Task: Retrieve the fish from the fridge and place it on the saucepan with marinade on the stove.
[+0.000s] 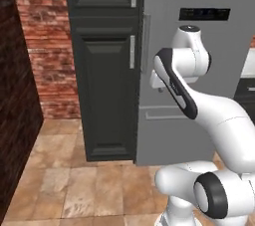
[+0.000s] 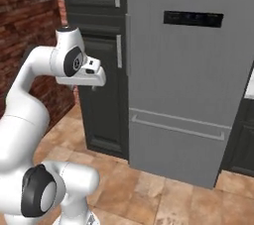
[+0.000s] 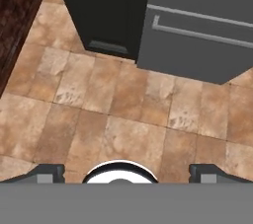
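The fridge [image 2: 188, 70] stands shut beside the dark cabinet [image 1: 107, 70], so the fish is presumably inside (hidden for now). The gripper [image 3: 126, 171] hangs wide open and empty, facing the tiled floor [image 3: 99, 114]. A misjudged reach could miss the door handle [image 1: 146, 43] entirely.

No text is showing legibly anywhere; the dark display panel [image 2: 193, 19] on the fridge [image 2: 188, 80] door is showing nothing readable.

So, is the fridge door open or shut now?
Shut. The fridge shows its flat grey door closed, with no shelves visible.
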{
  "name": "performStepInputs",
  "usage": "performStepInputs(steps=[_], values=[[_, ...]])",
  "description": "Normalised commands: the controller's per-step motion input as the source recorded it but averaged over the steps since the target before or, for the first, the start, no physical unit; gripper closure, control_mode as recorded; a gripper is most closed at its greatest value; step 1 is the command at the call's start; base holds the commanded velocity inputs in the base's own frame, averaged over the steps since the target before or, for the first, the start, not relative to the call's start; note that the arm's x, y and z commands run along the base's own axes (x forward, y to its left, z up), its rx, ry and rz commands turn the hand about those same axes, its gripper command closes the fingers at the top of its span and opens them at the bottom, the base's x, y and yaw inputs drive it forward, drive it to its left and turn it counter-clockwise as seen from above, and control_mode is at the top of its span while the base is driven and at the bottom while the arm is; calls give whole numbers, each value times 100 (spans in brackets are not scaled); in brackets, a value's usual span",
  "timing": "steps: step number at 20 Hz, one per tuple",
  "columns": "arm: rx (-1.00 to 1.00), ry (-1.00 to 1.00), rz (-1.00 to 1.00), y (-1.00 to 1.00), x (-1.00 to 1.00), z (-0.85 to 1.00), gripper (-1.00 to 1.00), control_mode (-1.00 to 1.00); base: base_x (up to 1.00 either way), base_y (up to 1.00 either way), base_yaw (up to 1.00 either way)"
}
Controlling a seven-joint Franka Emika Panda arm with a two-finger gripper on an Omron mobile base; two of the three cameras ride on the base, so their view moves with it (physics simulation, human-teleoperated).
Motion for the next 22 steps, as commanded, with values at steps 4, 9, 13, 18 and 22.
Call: performStepInputs(steps=[4,9,13,18,22], values=[[0,0,0,0,0,0,-100,100,8,41,-36],[0,0,0,0,0,0,-100,100,12,36,-20],[0,0,0,0,0,0,-100,100,18,29,-10],[0,0,0,0,0,0,-100,100,49,9,-4],[0,0,0,0,0,0,-100,100,64,13,-4]])
